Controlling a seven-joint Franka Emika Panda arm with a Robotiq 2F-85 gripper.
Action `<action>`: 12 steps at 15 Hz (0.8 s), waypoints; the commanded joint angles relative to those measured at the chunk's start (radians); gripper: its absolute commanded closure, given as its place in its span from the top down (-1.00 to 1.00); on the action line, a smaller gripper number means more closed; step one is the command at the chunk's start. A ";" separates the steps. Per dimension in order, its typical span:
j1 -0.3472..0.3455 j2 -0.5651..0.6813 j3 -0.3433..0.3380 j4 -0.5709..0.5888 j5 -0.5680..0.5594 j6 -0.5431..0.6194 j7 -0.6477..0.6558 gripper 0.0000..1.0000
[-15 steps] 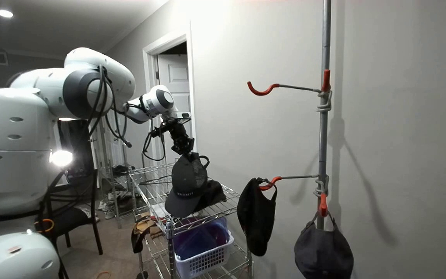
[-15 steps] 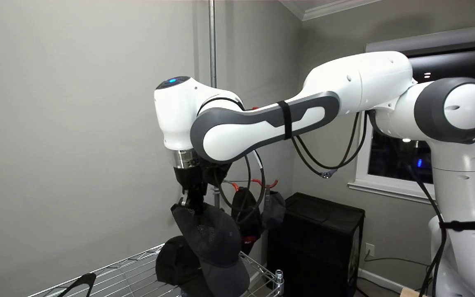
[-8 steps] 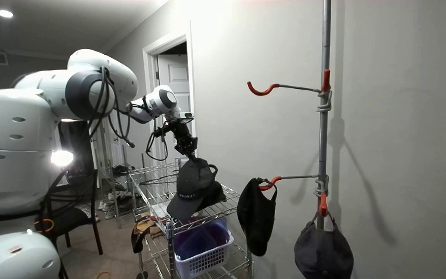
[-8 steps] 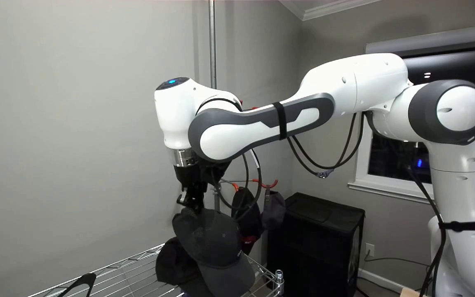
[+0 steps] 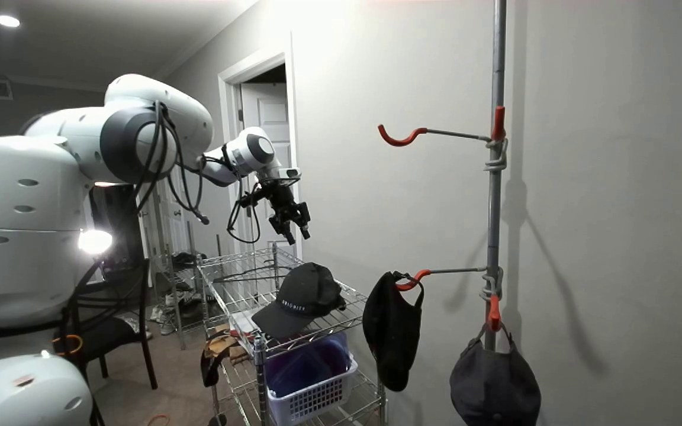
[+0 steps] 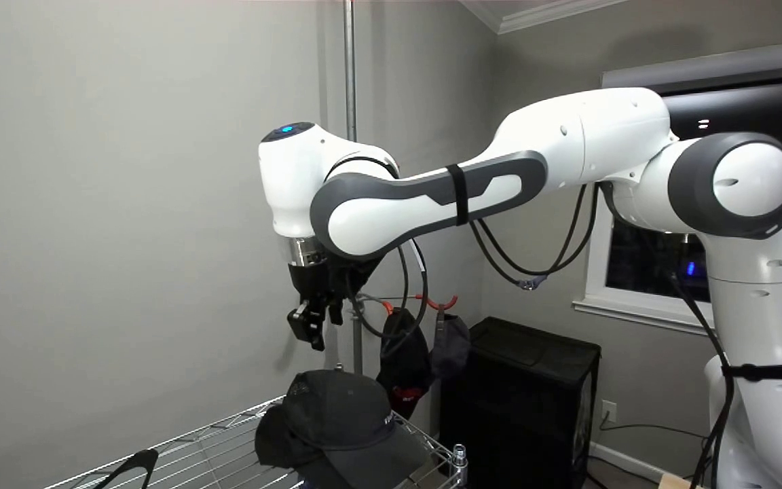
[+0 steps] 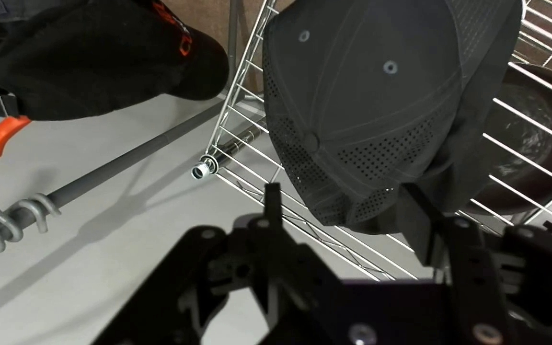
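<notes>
One white-lettered dark cap (image 5: 304,290) lay on a wire rack (image 5: 260,361), below the gripper (image 5: 298,238) and not touching it. The gripper's jaws stood well apart, with nothing held between them. A second dark cap (image 6: 274,435) lay beside or partly under the lettered one, likewise below the gripper; which of the two could not be confirmed. To one side of the gripper and lower, a black cap (image 5: 391,337) and a grey cap (image 5: 495,378) hung from red-tipped hooks (image 5: 419,277) on an upright pole (image 5: 495,207). An upper hook (image 5: 400,141) projected from the same pole above gripper level.
</notes>
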 commanded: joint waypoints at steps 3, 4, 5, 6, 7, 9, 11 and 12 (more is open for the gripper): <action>-0.029 -0.093 -0.030 -0.015 -0.002 0.067 -0.007 1.00; -0.041 -0.119 -0.037 -0.037 -0.003 0.127 -0.005 1.00; -0.051 -0.142 -0.045 -0.066 -0.007 0.194 0.024 1.00; -0.063 -0.164 -0.052 -0.093 -0.013 0.262 0.036 1.00; -0.071 -0.185 -0.058 -0.124 -0.029 0.324 0.053 1.00; -0.093 -0.232 -0.069 -0.212 -0.073 0.455 0.094 1.00; -0.109 -0.289 -0.069 -0.295 -0.138 0.507 0.149 1.00; -0.118 -0.333 -0.065 -0.344 -0.147 0.520 0.180 1.00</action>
